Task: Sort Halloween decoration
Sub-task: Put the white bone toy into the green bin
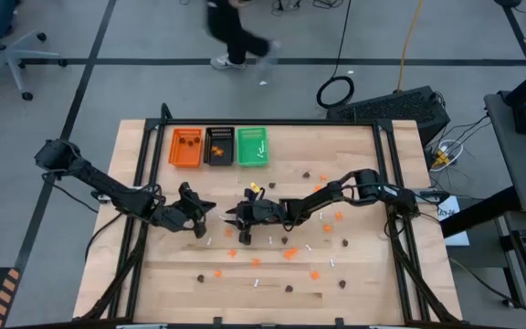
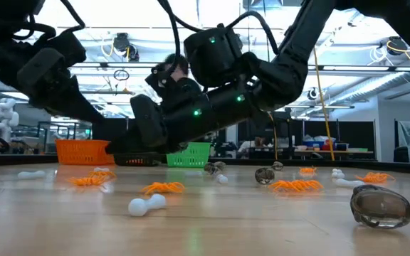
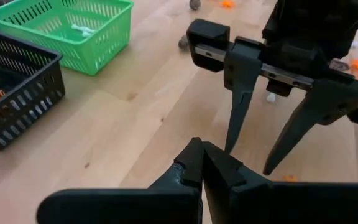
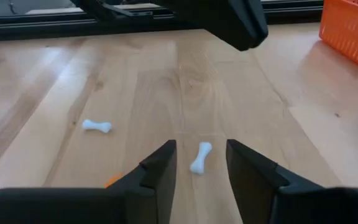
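Inside, white sticks (image 3: 82, 29), green tray (image 3: 104, 53)

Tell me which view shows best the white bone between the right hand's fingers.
The right wrist view: the bone lies plainly between the open right hand fingers. The high view shows only white specks; the low and left wrist views cannot single it out.

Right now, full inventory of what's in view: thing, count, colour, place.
Orange tray: one, table's far edge, leftmost of three.
Black tray: one, middle.
Green tray: one, rightmost.
Orange trinkets: many, scattered mid-table; some in the trays.
Dark brown trinkets: several, scattered.
White bones: several, scattered; one lies between the right tool's fingers.
Person: one, dark clothes, floor beyond the table.
Left tool: shut, mid-table.
Right tool: open, facing the left tool.
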### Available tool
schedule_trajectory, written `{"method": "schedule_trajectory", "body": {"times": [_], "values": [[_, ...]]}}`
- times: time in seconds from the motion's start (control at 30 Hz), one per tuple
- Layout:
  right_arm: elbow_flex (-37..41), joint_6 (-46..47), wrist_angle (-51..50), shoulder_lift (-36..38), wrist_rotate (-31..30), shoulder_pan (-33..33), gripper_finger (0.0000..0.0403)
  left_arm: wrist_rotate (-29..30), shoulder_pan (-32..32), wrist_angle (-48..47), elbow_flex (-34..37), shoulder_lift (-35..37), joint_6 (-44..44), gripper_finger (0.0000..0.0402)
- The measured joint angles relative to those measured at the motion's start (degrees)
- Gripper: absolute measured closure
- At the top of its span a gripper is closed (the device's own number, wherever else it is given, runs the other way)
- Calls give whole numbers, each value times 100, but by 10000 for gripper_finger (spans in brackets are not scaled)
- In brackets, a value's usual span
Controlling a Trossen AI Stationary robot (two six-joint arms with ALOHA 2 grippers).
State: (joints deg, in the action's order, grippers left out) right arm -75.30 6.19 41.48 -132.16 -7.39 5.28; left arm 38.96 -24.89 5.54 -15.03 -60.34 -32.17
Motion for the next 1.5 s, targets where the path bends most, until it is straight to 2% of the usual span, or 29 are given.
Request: {"method": "schedule_trajectory", "body": {"times": [0.33,0.47,0.7,0.87,1.1,1.5], "values": [[-568,-134,-342,-299,-8,-7,273,-12,-1,28,2,-1,107,391],[-669,-150,-538,-450,-273,-2,273,-77,-25,23,2,-2,105,391],[-673,-46,-686,-498,-22,-22,275,-96,-117,45,2,-2,107,391],[-676,-92,-764,-492,-27,-31,308,-96,-119,46,2,-2,103,391],[-676,-216,-827,-489,-144,-33,390,-96,-117,133,2,-2,105,391],[-666,-654,-1048,-314,-139,4,401,-98,-117,145,2,-2,105,391]]}}
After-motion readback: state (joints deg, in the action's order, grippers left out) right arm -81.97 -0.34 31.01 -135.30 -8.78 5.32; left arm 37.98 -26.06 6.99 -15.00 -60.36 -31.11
